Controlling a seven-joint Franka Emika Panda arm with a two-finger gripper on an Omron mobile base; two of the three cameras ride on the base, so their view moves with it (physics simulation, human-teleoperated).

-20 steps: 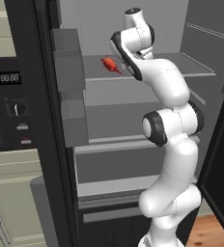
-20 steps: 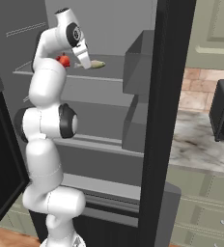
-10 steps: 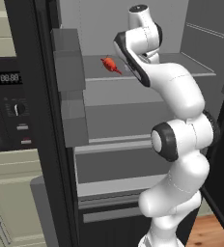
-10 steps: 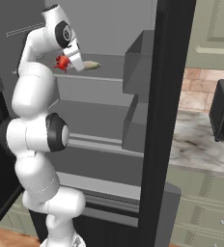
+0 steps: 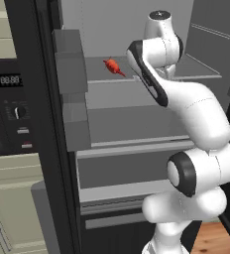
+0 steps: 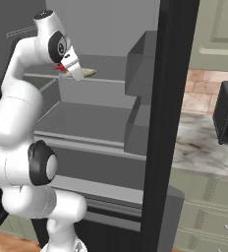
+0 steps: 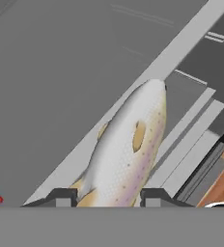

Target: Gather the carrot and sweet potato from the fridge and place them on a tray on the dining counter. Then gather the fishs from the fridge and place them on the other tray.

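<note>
**At the fridge's upper shelf: pale fish caught between the fingers**

Inside the open fridge (image 5: 137, 129), your gripper (image 7: 104, 195) is up at the top shelf, and the hand view shows the pale silvery fish (image 7: 128, 149) running straight out from between the two dark fingertips (image 7: 61, 195). The tail end sits in the gap with a tip close on either side, so the claw looks pinched on that fish. From the right base view the same fish (image 6: 86, 73) pokes out just past the hand, level with the shelf edge.

You appear to be on the second half of the job, the fish-gathering step. The next move, as I judge it, calls for drawing the arm back out without clipping the door bins, then carrying to the dining counter (image 6: 204, 147), which is out of view.

The red fish (image 5: 113, 65) lies on the same top shelf, further left and towards the back, apart from the pale one. The lower shelves visible hold nothing you need. I see no carrot or sweet potato on them, and I cannot see either tray from here.
</note>
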